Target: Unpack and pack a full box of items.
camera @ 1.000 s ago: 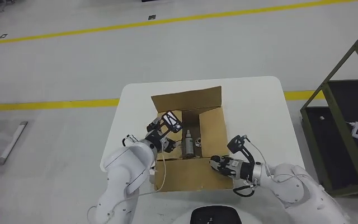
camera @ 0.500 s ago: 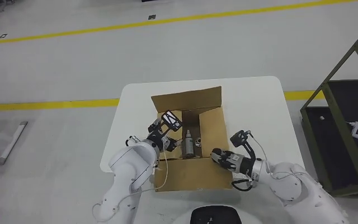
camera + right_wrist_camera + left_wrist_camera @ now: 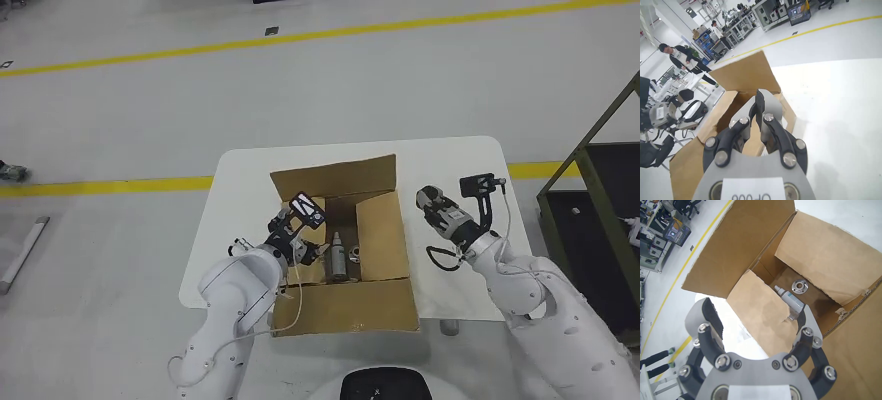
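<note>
Sitting open on the table (image 3: 460,170), the box (image 3: 345,305) has its front and back flaps folded out, but the side flaps lean in, so you've got just a gap between them into it. Down on the floor of it lie a small bottle (image 3: 789,297) on its side and a metal flange (image 3: 799,286) just beside the bottle, close but apart.

Your left gripper (image 3: 755,311) is spread wide and straddles the side flap (image 3: 761,306), with one finger outside the box and the other inside. The bottle's base is right at that inner fingertip, though I can't tell if they touch. My guess is the spread is there to pin the flap back or line up a grab on the bottle.

Your right gripper (image 3: 758,106) is clenched on nothing. It hangs over bare table with the box just ahead of its fingertips, probably parked out of the way.
</note>
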Available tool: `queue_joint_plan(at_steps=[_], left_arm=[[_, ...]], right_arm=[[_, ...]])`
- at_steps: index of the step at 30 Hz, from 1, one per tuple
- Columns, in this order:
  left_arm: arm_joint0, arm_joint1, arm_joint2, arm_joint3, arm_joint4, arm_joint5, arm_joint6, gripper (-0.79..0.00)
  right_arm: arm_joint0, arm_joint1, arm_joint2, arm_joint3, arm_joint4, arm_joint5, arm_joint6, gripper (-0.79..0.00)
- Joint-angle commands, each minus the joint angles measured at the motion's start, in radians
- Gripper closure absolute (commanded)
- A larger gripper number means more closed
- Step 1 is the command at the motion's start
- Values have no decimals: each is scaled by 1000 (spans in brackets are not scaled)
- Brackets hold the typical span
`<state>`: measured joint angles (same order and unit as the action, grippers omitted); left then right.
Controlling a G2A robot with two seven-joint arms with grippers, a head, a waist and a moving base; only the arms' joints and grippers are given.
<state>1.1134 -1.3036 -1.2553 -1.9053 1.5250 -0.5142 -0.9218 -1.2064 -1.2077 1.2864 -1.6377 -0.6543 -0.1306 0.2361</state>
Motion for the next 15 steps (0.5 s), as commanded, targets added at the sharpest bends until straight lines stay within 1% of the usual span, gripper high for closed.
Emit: queue_joint_plan(at_steps=[1,15], left_arm=[[-5,0,6,4,1,-8,1,-785],[-5,0,6,4,1,-8,1,-785]], right_arm=[[24,-3,-16,21,-10,7,-5,0],[25,-4,-18,22,-4,4,-13,0]])
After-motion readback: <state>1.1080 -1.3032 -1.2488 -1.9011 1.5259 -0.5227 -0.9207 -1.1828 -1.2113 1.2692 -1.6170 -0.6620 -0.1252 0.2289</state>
